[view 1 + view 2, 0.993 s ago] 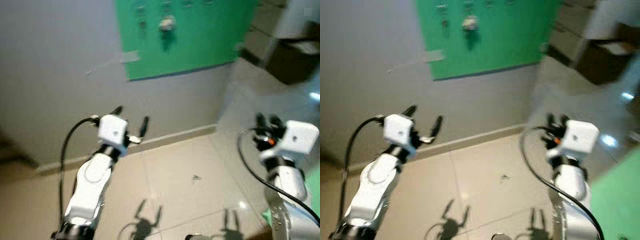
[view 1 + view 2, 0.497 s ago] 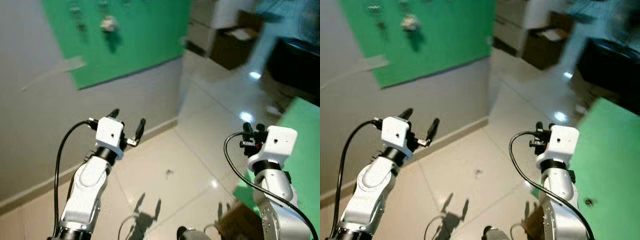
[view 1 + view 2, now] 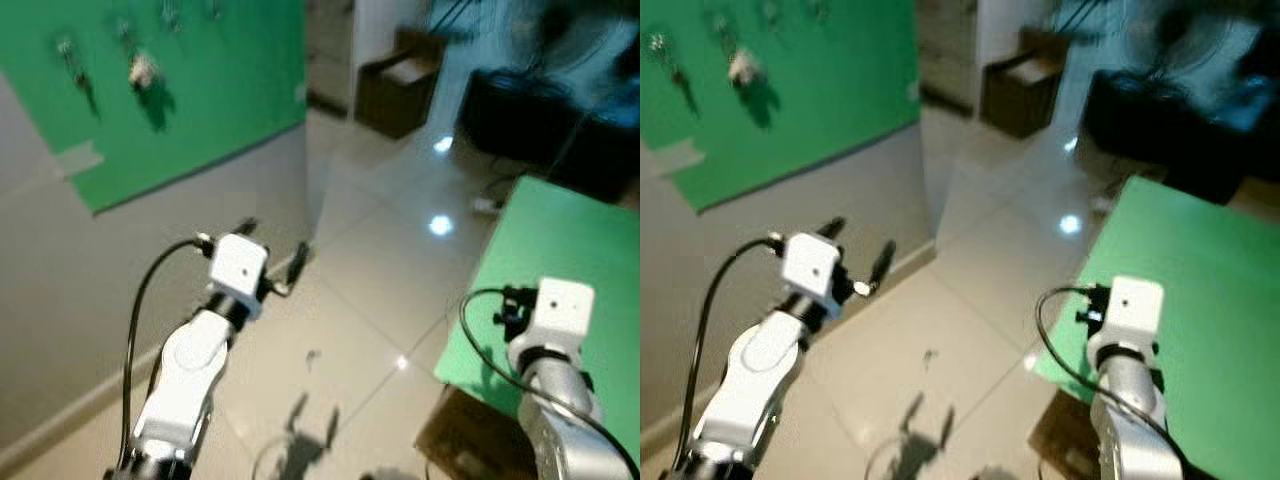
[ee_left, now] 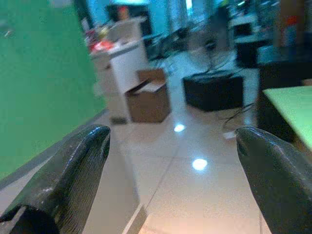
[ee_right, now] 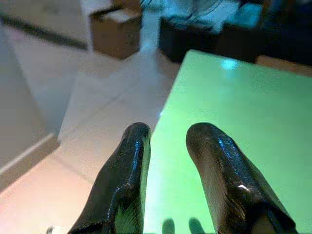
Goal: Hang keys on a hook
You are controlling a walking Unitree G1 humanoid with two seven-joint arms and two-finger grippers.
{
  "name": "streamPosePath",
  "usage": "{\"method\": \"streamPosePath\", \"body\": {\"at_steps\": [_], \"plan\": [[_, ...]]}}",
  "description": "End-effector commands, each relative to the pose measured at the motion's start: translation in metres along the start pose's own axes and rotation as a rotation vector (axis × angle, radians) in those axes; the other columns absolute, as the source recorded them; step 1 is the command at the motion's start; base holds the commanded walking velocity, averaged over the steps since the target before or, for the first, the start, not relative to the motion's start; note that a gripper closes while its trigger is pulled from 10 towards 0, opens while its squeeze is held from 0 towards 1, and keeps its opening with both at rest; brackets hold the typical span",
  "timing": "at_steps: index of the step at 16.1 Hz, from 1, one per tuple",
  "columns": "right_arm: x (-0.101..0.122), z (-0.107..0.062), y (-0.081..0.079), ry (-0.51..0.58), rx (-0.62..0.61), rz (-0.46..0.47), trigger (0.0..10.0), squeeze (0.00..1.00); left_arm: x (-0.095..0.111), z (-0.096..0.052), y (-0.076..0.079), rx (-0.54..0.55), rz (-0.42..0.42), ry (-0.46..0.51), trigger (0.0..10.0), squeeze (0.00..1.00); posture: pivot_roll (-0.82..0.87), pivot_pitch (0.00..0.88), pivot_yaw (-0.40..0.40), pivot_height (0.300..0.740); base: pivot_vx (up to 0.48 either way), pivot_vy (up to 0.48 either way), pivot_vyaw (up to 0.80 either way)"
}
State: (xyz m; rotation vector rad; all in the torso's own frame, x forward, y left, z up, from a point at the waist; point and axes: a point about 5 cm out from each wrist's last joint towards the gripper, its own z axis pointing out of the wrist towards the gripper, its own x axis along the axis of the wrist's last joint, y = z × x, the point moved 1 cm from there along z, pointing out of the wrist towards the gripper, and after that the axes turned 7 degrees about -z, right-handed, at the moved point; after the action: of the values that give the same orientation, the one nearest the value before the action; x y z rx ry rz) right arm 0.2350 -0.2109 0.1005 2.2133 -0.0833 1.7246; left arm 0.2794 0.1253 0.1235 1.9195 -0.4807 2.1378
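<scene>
Nearest, on the right, the right tool [image 5: 168, 146] hangs over the near edge of a green desk [image 3: 560, 235], its two black fingers [image 5: 122, 180] close together with only a narrow gap and nothing between them. On the left, the left tool [image 3: 272, 248] is raised over the tiled floor [image 3: 370, 290], its fingers [image 4: 73, 168] spread wide and empty; its shadow falls on the floor near the bottom of the head views. Behind it a grey wall [image 3: 130, 270] runs along the left, carrying a green board [image 3: 200, 90]. Keys [image 3: 143, 71] hang high on that board, far left, with other small items beside them too blurred to make out. Farther off, past the wall's corner, an open brown box [image 3: 398, 92] stands on the floor beside a white cabinet [image 4: 122, 63], and to its right, at the far side, lie dark, blurred furniture shapes [image 3: 540, 110].
</scene>
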Motion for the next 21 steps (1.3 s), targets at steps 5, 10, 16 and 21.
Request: {"method": "streamPosePath", "body": {"at_steps": [5, 10, 16, 21], "plan": [[-0.012, -0.014, -0.001, -0.057, -0.027, 0.014, 10.0, 0.00, 0.007, 0.007, 0.000, -0.053, -0.018, 0.031, 10.0, 0.00, -0.13, 0.000, 0.111, 0.740, 0.056, 0.000, -0.32], [-0.004, -0.004, -0.011, -0.025, 0.064, 0.009, 10.0, 0.00, 0.006, 0.009, 0.001, -0.068, -0.028, 0.032, 10.0, 0.00, -0.13, 0.000, 0.100, 0.740, 0.359, 0.000, 0.00], [-0.003, 0.003, -0.017, -0.029, 0.113, -0.014, 10.0, 0.00, 0.002, 0.005, 0.001, -0.070, -0.031, 0.020, 10.0, 0.00, -0.12, 0.000, 0.073, 0.740, 0.366, 0.000, -0.22], [-0.011, -0.009, -0.024, -0.056, 0.142, 0.003, 10.0, 0.00, 0.000, 0.001, 0.000, -0.072, -0.030, 0.013, 10.0, 0.00, -0.12, 0.000, 0.070, 0.740, 0.363, 0.000, -0.79]]}}
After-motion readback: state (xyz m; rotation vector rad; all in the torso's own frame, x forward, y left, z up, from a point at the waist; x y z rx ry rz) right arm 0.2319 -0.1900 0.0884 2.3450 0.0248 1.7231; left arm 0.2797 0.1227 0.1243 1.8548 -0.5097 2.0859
